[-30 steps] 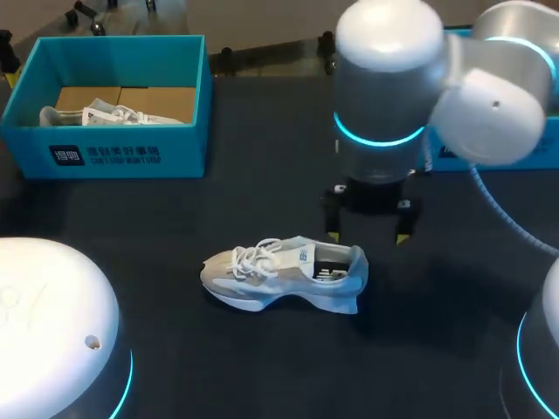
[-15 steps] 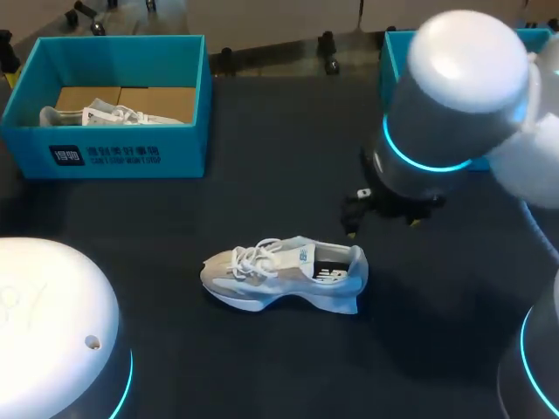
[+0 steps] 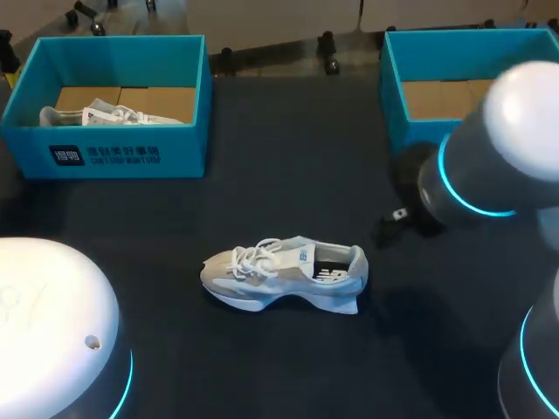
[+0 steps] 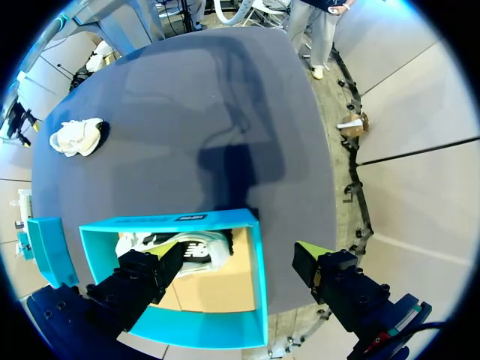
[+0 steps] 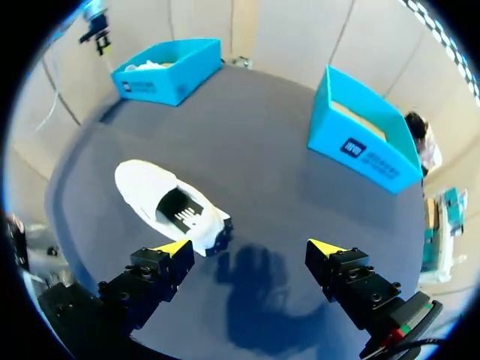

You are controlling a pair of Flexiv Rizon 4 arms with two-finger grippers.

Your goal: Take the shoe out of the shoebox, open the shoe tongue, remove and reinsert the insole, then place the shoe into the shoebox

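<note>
A white and grey shoe lies on its sole mid-table, toe to the left, its opening showing the dark insole. In the right wrist view the shoe sits ahead of my right gripper, which is open, empty and apart from it. My right arm hangs to the shoe's right. The right teal shoebox stands at the back right. My left gripper hovers open and empty above the left teal shoebox, which holds a second shoe.
The left shoebox with its shoe stands at the back left. My left arm's white base fills the front left corner. Dark bare table surrounds the middle shoe.
My right arm has drawn away to the right from above the shoe's heel. The shoe has stayed where it was. Both grippers stayed open.
</note>
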